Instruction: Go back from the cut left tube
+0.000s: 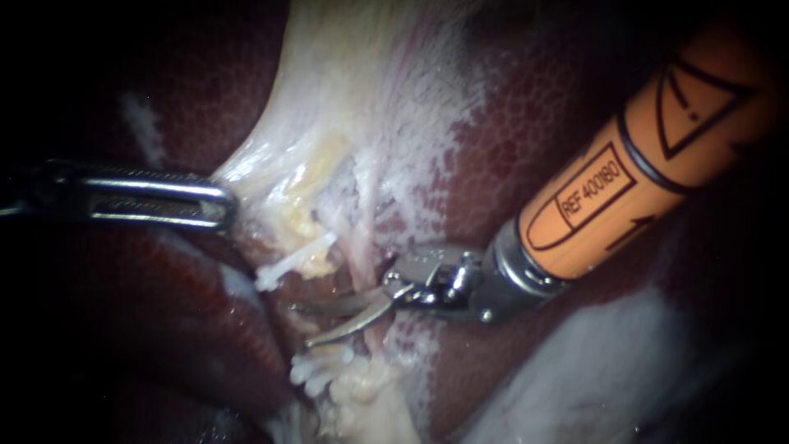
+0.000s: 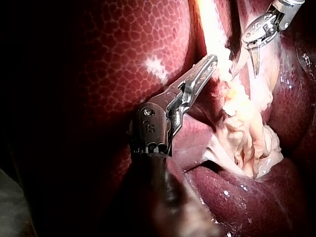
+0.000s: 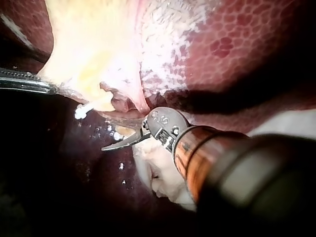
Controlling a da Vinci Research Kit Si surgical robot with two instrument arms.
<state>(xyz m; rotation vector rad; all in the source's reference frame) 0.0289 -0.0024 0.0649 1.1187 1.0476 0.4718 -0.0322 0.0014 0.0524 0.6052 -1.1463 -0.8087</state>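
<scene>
Right jaws: my right instrument [image 1: 304,326] ends in two slim curved blades. They stand narrowly apart with nothing held between them.
Task's thing: the cut left tube [image 1: 306,253] lies in two ends, one to either side of those blades. The blade tips sit in the dark gap between the ends.
Nearest the blades: a white upper clip [image 1: 279,270] sits on one tube end, just beside the blade tips. A cluster of white lower clips [image 1: 316,366] sits on the other end, close under the lower blade.
In the way: a thin pink tube [image 1: 364,234] runs down past the root of the blades, just beside the hinge. I cannot tell whether it touches the metal.
Left jaws: my left instrument [image 1: 228,200] is closed on the edge of the pale tissue [image 1: 353,99], well apart from the blades and beyond the upper clip. It holds that sheet stretched away from the tube ends.
Behind the right jaws: a metal wrist, then an orange sleeve [image 1: 625,189] on the shaft, rising away from the tissue.
Surface: the liver [image 1: 518,107], dark red, mottled and wet, lies on both sides of the pale sheet. A whitish patch [image 1: 608,362] shows under the right shaft.
Room: past the lit tissue everything falls into darkness.
</scene>
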